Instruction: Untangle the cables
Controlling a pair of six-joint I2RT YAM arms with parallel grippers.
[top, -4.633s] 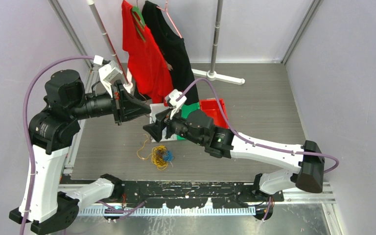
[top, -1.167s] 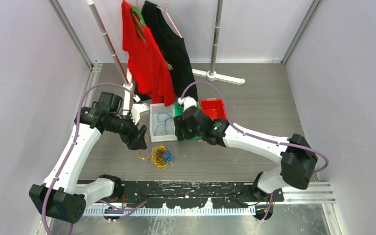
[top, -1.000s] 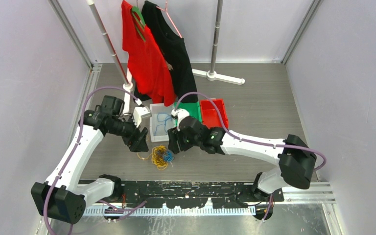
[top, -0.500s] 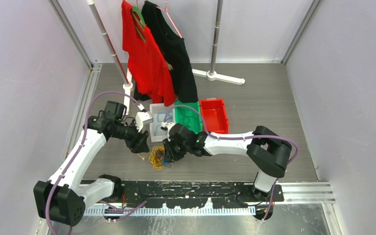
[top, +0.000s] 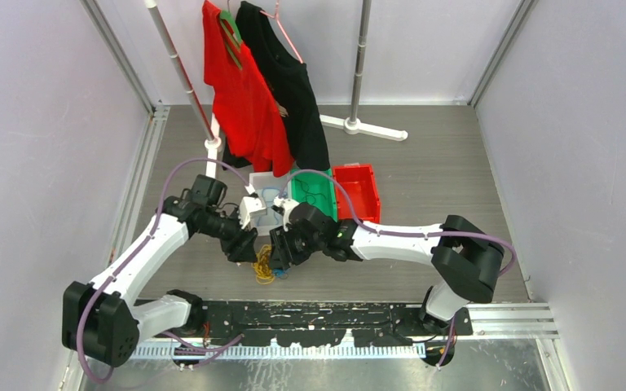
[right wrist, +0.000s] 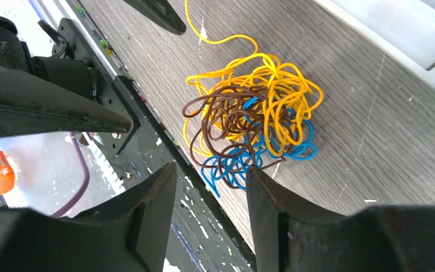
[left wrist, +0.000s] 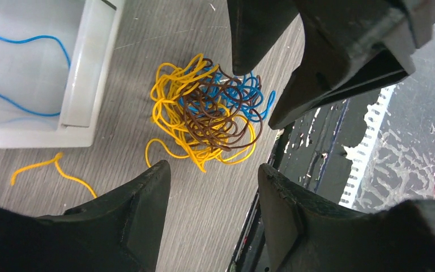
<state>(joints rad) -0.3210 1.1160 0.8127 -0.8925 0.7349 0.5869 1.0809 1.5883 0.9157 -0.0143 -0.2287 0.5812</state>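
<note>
Top external: high behind the arm bases point(top: 181, 309), looking down on the whole desk point(top: 424, 163). Left wrist: close, looking down past the left pincer point(left wrist: 212, 167). Right wrist: likewise past the right pincer point(right wrist: 210, 170), from the opposite side. All share the cables point(left wrist: 209, 113) and white bin point(left wrist: 85, 73).

Robot lab: framed wall panels point(top: 570, 122)

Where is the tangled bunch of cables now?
In the top view, the cables lie on the table near its near edge, between the left gripper and the right gripper, just short of the white bin.
</note>
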